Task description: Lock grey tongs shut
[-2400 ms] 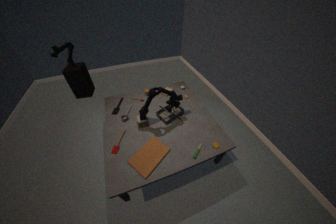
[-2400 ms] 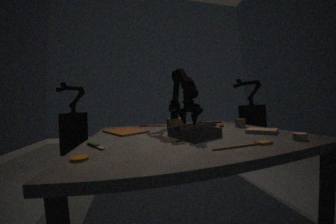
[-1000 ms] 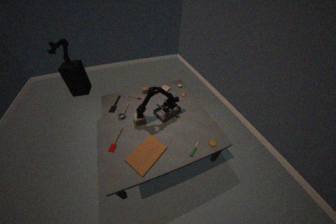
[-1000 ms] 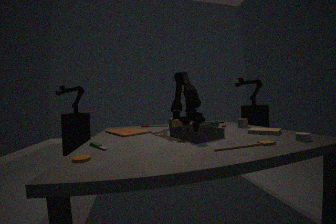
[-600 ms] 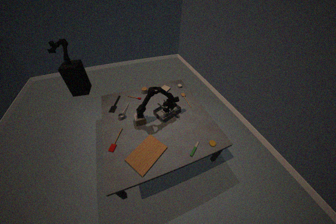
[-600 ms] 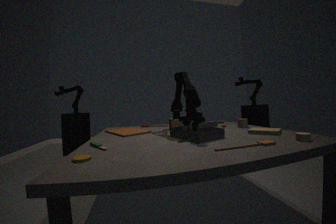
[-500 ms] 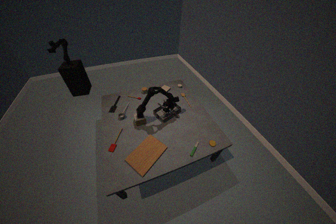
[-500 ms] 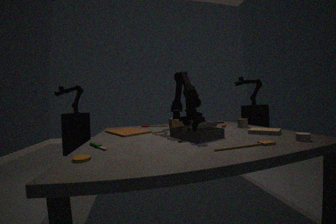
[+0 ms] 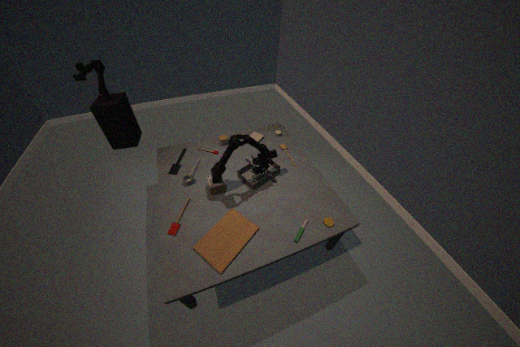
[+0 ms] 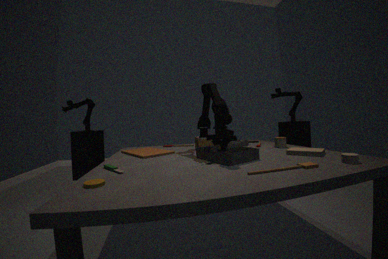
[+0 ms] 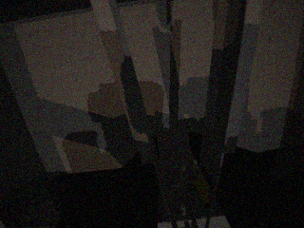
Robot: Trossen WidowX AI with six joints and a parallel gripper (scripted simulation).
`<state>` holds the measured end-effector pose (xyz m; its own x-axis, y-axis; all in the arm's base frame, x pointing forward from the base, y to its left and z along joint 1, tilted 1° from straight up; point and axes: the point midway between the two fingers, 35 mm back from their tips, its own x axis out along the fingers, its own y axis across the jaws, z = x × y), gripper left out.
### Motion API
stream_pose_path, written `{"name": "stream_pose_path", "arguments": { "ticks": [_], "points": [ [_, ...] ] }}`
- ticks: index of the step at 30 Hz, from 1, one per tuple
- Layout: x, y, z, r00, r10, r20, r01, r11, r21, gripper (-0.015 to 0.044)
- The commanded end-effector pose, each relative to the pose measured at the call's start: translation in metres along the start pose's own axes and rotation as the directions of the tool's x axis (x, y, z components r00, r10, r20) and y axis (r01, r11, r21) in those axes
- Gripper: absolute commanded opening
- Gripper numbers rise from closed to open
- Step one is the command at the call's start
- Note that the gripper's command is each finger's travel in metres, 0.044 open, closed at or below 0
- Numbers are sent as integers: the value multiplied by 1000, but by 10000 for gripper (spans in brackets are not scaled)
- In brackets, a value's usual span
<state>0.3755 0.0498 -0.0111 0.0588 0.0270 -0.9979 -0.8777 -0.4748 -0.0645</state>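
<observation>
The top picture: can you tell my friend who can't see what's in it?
A black robot arm bends over a grey table, its gripper down at a roasting tin. A wooden board lies nearer the front edge, between a red spatula and a green-handled tool. The room is dim.

Seen from the top, a yellow disc (image 9: pixel 328 222) (image 10: pixel 94 183) lies near the tabletop's (image 9: pixel 277 213) (image 10: pixel 188 187) right corner, a green-handled tool (image 9: pixel 299 234) (image 10: pixel 111 167) (pale-tipped) by the front edge, and a red-headed spatula (image 9: pixel 174 228) (image 10: pixel 168 145) near the left edge.
</observation>
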Motion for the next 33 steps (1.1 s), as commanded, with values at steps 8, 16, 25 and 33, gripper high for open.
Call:
{"name": "stream_pose_path", "arguments": {
  "ticks": [8, 16, 25, 33],
  "points": [
    [0, 0, 0, 1000, -1, 0, 1, 1000, 0, 68],
    [0, 0, 0, 1000, -1, 0, 1, 1000, 0, 15],
    [0, 0, 0, 1000, -1, 0, 1, 1000, 0, -150],
    [-70, -4, -1, 1000, 5, -3, -5, 1000, 1, -150]
  ]
}}
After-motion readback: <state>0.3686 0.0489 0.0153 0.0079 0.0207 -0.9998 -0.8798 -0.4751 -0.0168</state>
